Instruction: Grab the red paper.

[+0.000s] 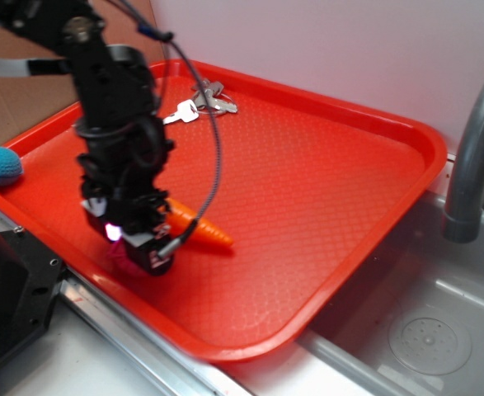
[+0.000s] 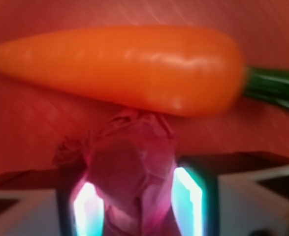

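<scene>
I have the gripper low over the near-left part of the red tray, close to its front rim. On the wrist view, the red paper sits directly between the two fingers, which flank it left and right. The wad fills the gap between them. The pads appear to press its sides, though the wrist view is blurred and I cannot confirm full contact on both faces. I read the tool as closed on the paper, or nearly so.

Key relation: the paper is centred on the closing line of the jaws, not off to one side. Its taller dimension runs along the fingers, toward the wrist camera. The crumpled top edge reaches forward to the carrot.

The carrot lies crosswise just beyond the fingertips, with its long axis roughly parallel to the closing line. Its green stem points to the right in the wrist view. It touches or nearly touches the far edge of the paper.

Judgement: the grasp step is in hand. The next move calls for a straight lift. The risk is that the paper snags or nudges the carrot.

On the exterior view, the paper shows only as a dark pink patch under the gripper.
</scene>
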### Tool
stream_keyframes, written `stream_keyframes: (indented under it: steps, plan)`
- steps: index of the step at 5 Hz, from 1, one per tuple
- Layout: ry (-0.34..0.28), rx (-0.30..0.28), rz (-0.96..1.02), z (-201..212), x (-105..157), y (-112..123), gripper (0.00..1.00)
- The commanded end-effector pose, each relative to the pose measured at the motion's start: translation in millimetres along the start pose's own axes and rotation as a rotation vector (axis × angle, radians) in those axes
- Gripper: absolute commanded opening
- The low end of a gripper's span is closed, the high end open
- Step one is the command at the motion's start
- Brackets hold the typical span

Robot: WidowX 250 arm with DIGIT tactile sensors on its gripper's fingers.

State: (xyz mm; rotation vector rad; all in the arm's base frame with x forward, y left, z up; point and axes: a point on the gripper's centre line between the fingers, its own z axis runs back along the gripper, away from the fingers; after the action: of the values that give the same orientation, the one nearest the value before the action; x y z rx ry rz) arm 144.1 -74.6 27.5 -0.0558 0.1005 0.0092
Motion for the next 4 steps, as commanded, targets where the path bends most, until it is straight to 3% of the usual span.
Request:
stream_keyframes:
  steps: [1, 3, 4]
  plan:
    - [-0.044, 0.006, 0.030, 64.9, 19.9, 11.6, 0.00]
    - [-0.125, 0.028, 0.151, 170.3, 34.5, 36.3, 0.00]
    - [-0.100, 0.060, 0.175, 187.1, 32.6, 46.6, 0.00]
